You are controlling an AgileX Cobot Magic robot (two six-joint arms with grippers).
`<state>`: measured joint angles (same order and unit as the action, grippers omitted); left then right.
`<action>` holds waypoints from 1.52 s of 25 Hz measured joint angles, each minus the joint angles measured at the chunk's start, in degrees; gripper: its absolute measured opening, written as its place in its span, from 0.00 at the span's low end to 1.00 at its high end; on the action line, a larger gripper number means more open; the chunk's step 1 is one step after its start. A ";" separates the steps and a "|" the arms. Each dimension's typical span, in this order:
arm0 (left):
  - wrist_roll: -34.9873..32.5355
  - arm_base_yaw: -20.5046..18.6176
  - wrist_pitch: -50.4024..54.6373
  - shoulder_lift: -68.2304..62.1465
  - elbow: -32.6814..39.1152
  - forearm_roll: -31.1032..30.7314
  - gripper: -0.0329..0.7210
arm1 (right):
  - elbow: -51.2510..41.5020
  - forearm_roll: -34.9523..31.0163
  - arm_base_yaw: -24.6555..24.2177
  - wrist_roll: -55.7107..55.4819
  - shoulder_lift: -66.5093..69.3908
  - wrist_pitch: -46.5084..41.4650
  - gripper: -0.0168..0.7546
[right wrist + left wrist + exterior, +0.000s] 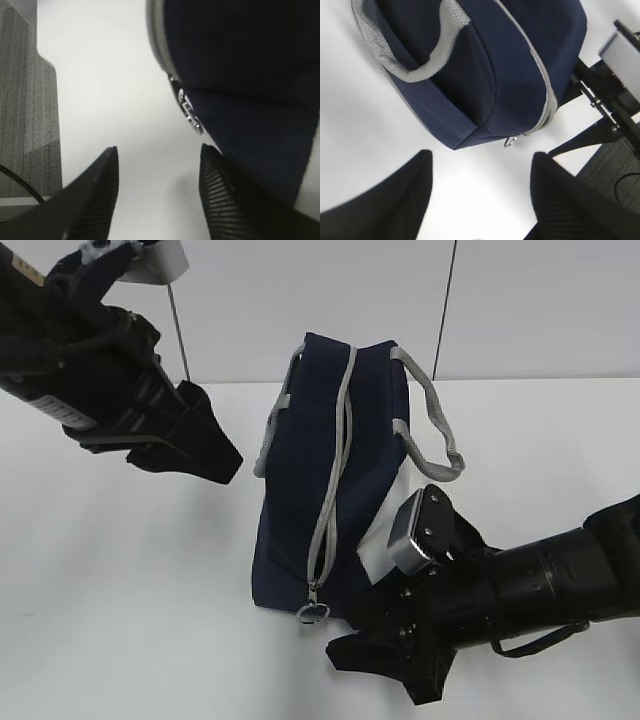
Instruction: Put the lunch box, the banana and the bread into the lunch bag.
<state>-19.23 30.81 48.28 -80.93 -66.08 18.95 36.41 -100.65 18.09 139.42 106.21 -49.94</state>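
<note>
The navy lunch bag [330, 480] stood on the white tabletop [130, 580], its grey zipper [335, 480] open, the metal ring pull [314, 613] hanging at the near bottom corner. No lunch box, banana or bread showed in any view, so I judged the step in hand was opening the bag wider or closing it up; I could not tell which.

The right gripper [385, 665] lay low by that corner, jaws apart and empty, the ring pull [189, 111] just ahead of its fingertips, slightly to the bag side. The left gripper [205, 445] hung well off to the bag's left, jaws also apart, holding nothing.

If closing was meant, the right gripper would need to shift toward the bag, so the ring sat squarely between the fingertips, and close only on metal, not on fabric. The bag looked soft and light; I reckoned it would slide or tip under a pull, so the left gripper ought to steady a grey handle [440, 430] or the bag's top first.
</note>
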 joint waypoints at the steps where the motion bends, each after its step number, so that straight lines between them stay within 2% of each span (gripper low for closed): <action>1: 0.00 0.00 0.07 0.00 0.00 -0.11 0.61 | 0.00 -0.48 0.00 0.84 0.31 0.01 0.52; 8: 0.00 0.00 0.07 0.00 0.00 -0.50 0.61 | 0.60 -2.51 0.00 3.87 3.04 -0.85 0.52; 21: 0.00 0.00 0.07 0.00 0.00 -1.28 0.61 | 4.80 -2.55 0.00 4.23 4.15 -1.24 0.52; 38: 0.00 0.00 0.07 0.00 0.00 -1.36 0.61 | 5.27 -2.65 0.84 4.34 8.30 -0.82 0.52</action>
<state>-19.23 30.81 48.35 -80.93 -66.08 17.59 41.68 -103.29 18.93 143.75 114.50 -50.76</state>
